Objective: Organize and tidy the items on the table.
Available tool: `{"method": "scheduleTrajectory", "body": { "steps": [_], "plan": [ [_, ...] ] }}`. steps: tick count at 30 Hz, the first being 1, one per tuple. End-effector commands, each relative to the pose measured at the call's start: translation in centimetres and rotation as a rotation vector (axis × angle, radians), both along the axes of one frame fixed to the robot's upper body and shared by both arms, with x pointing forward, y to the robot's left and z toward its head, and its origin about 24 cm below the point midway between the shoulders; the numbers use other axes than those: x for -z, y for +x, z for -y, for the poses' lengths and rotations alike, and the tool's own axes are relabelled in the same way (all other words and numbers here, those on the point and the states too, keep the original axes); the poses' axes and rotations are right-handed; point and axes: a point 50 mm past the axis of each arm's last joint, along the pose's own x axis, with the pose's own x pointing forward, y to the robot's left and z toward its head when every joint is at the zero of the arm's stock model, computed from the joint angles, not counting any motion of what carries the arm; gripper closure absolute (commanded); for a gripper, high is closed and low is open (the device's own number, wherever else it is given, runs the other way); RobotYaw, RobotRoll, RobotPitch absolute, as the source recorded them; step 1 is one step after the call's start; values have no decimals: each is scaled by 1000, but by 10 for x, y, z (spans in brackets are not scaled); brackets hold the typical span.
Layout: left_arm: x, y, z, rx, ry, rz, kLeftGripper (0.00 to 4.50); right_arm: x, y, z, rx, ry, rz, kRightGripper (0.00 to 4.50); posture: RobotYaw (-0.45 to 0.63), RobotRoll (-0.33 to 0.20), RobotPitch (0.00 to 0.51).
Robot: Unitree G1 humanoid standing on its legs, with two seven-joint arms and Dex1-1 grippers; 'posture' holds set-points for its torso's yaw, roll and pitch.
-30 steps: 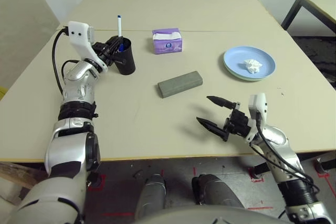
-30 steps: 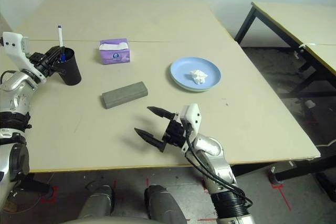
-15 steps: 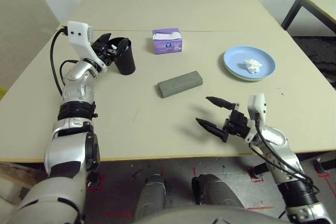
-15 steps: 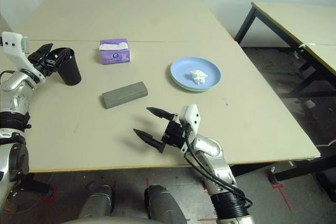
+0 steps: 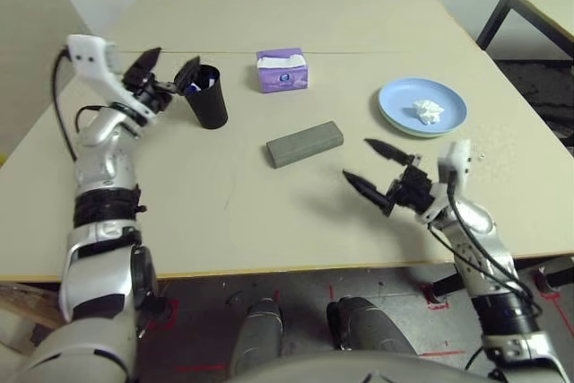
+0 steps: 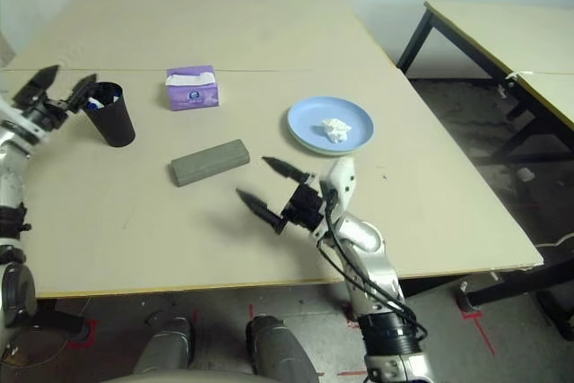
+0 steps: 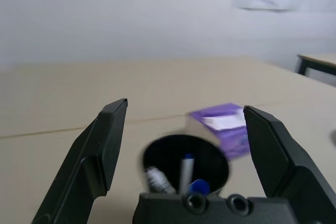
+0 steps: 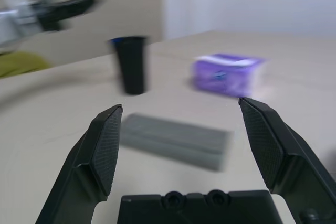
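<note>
Both end effectors, left and right, gape apart, holding nothing

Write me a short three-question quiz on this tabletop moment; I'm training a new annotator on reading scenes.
1. True or false: the left gripper is shut on a marker pen.
2. What lies on the blue plate?
3. Which sits between the black cup and the plate: (a) purple tissue box, (b) sunglasses, (c) a bowl?

Key:
1. False; it stands open beside the cup, and the pens are inside the cup.
2. A crumpled white tissue.
3. (a).
</note>
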Motion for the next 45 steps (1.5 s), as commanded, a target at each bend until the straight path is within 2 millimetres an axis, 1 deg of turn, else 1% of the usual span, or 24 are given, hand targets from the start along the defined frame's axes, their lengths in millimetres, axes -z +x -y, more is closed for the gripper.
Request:
{"method": "scheduleTrajectory", "body": {
  "steps": [1,4,6,9,12,15,18,20,23,28,35,41,45],
  "plan": [
    [-5,-27,-17,-72,-16,25,21,-3,3,34,171,-3,14,0,-58,0,115],
    [3,-49,-27,-137,-20,8,21,-5,1,65,306,-35,21,0,-51,0,114],
    [8,-59,-31,-163,-20,-12,21,-6,-1,80,372,-45,22,0,-48,0,114],
    [27,-74,-38,-221,-32,-88,21,-6,-7,109,519,-33,14,0,-47,0,112],
    [51,-81,-42,-279,-92,-185,21,-1,-15,134,648,-9,-8,0,-44,0,114],
    [71,-83,-42,-293,-85,-273,21,10,-19,146,737,6,-28,0,-50,0,111],
    [83,-83,-38,-267,-10,-345,21,18,-21,150,785,-32,-22,0,-53,0,109],
    [89,-83,-38,-262,7,-368,21,25,-22,156,817,-29,-32,0,-55,0,107],
    [95,-84,-41,-253,48,-394,21,36,-23,156,819,-68,-57,0,-55,0,105],
    [107,-89,-50,-260,74,-429,21,43,-25,159,832,-76,-74,0,-49,0,106],
    [115,-89,-53,-245,90,-439,21,44,-24,162,837,-82,-73,0,-35,0,107],
    [116,-87,-54,-226,113,-443,21,42,-21,150,782,-104,-47,0,-20,0,122],
    [110,-87,-59,-234,128,-431,21,39,-20,141,771,-84,-31,0,-18,0,136]
  ]
}}
